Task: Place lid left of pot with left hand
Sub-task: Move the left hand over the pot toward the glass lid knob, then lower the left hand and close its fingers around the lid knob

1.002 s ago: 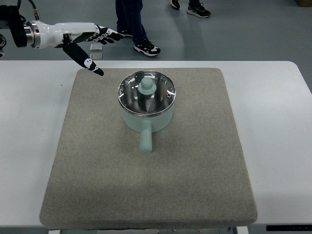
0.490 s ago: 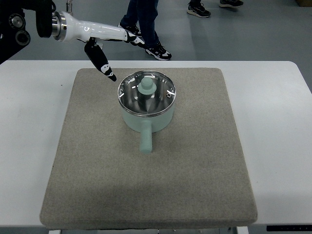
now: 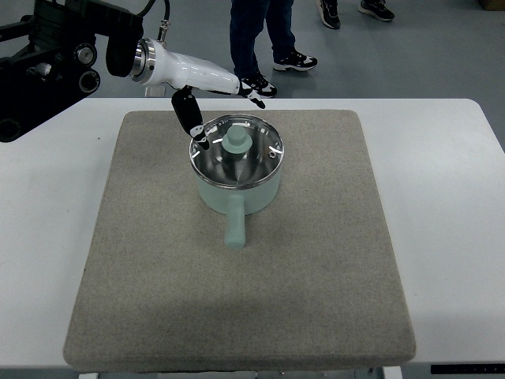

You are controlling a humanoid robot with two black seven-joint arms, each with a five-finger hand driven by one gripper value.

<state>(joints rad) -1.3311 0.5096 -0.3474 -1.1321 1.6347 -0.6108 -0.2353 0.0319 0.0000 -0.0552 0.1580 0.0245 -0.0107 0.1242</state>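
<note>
Top view shows me the left hand (image 3: 213, 91), fingers spread, above the glass lid (image 3: 237, 154) on the mint-green pot (image 3: 237, 196)

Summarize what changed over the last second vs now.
The left hand travelled right, from the mat's far left corner to above the pot's far left rim, thumb dipping toward the lid. It holds nothing so far. Pot, lid and mat stayed put. The person's legs behind the table shifted right.

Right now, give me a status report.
Left hand open above lid, not gripping. Lid on pot. Mat left of pot bare. Right hand unseen.
</note>
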